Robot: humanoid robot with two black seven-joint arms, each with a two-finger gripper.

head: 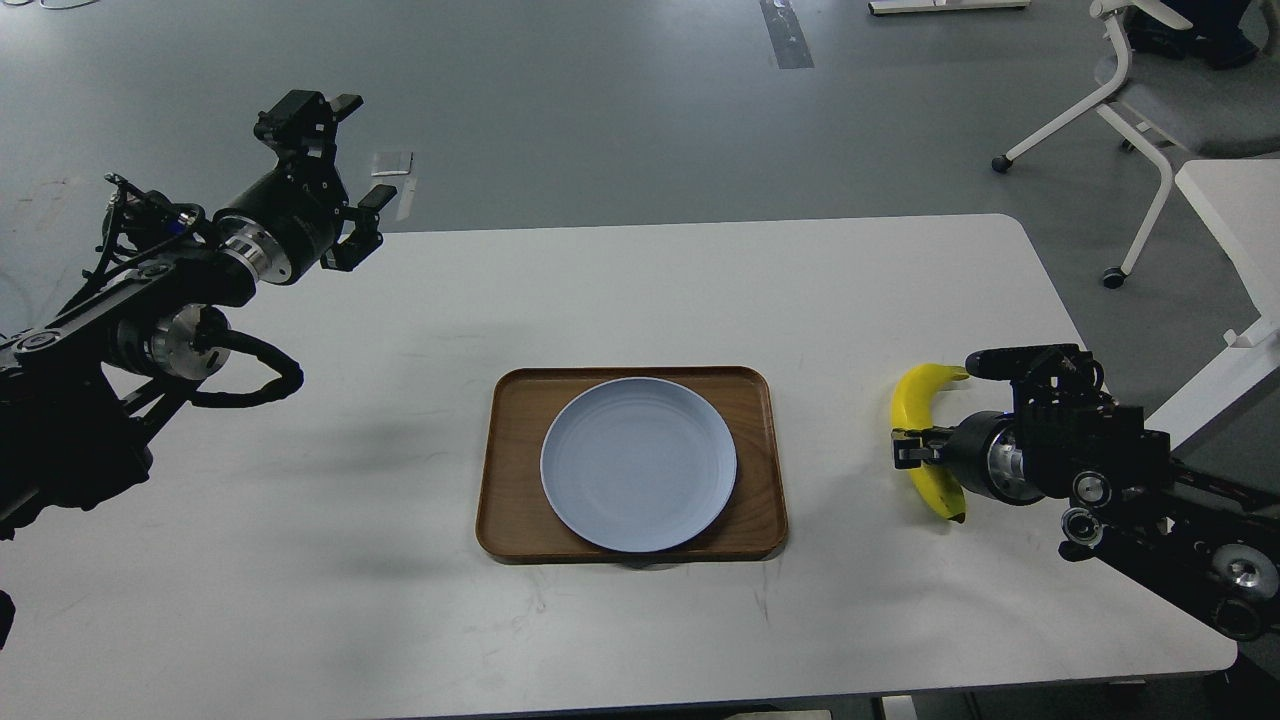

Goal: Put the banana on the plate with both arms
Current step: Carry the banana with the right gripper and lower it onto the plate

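The yellow banana (912, 405) lies on the white table, right of the tray, stem toward the back. My right gripper (935, 405) is low at the banana. Its fingers cross the banana's lower middle. The jaws are closed on the fruit. The pale blue-grey plate (639, 463) sits empty on a brown wooden tray (515, 470) at the table's middle. My left gripper (368, 148) is open and empty, raised over the table's far left corner.
The white table (400, 330) ends beneath the right arm. White chairs (1140, 100) and another white table (1235, 200) stand on the grey floor at the far right.
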